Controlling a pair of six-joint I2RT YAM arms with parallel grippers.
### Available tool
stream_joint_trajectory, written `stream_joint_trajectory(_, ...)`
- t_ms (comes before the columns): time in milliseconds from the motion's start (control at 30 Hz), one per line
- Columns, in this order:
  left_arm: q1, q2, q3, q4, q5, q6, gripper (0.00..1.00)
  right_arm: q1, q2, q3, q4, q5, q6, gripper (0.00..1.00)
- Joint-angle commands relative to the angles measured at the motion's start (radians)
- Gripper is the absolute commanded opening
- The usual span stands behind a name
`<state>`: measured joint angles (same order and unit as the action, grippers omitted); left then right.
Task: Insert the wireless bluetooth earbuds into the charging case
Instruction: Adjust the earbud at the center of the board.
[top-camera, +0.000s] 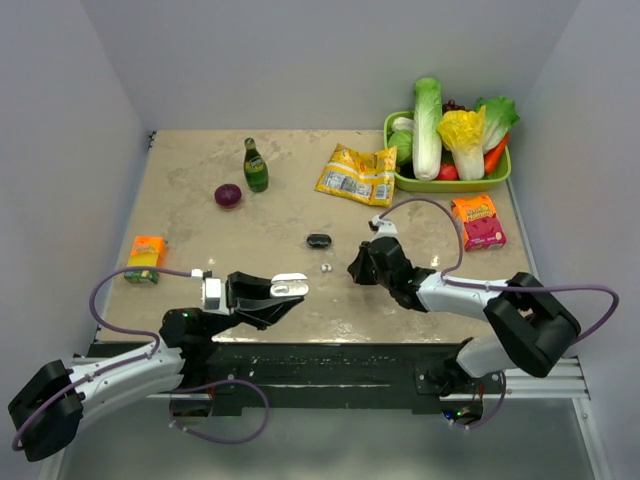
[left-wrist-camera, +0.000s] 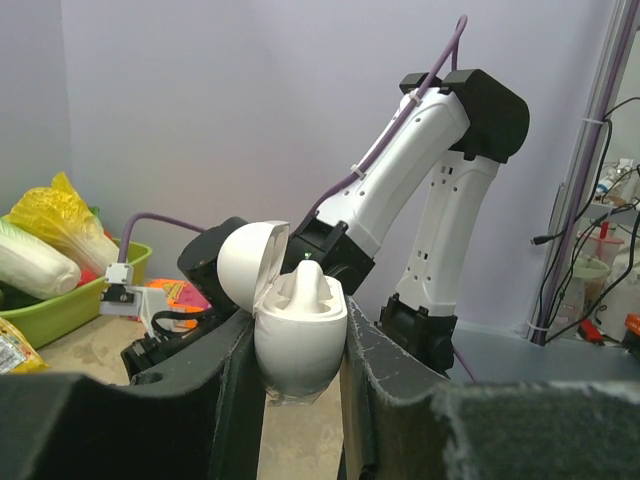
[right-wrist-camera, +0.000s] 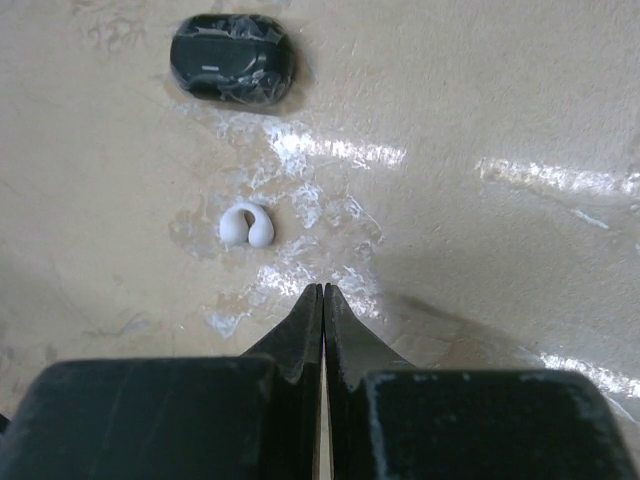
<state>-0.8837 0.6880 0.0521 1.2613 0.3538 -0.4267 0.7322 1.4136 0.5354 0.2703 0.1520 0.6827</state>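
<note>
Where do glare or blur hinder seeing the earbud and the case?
Right wrist: glare patches streak the table around the earbud, which reads clearly; the shut right fingers are soft. Left wrist: the open charging case is sharp, the left fingers gripping it blurred. Top external: mild sheen near the front edge, the earbud a mere speck.

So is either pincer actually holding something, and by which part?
Yes. The left pincer clamps the open charging case by the sides of its lower body, lid free. The right pincer is shut and empty.
</note>
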Motion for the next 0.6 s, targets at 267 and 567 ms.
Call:
stream_joint_trajectory(267, 0.006, 0.002, -0.187, 0.081, -0.027, 0.006, 0.0, -0.002, 0.068, 0.09, 0.067, -0.057, -0.225, 0.35)
stream_joint_trajectory(567, 0.006, 0.041, -0.189, 0.108, -0.021, 0.008, 0.0, 0.001, 0.177, 0.17, 0.076, -0.055, -0.247, 0.37)
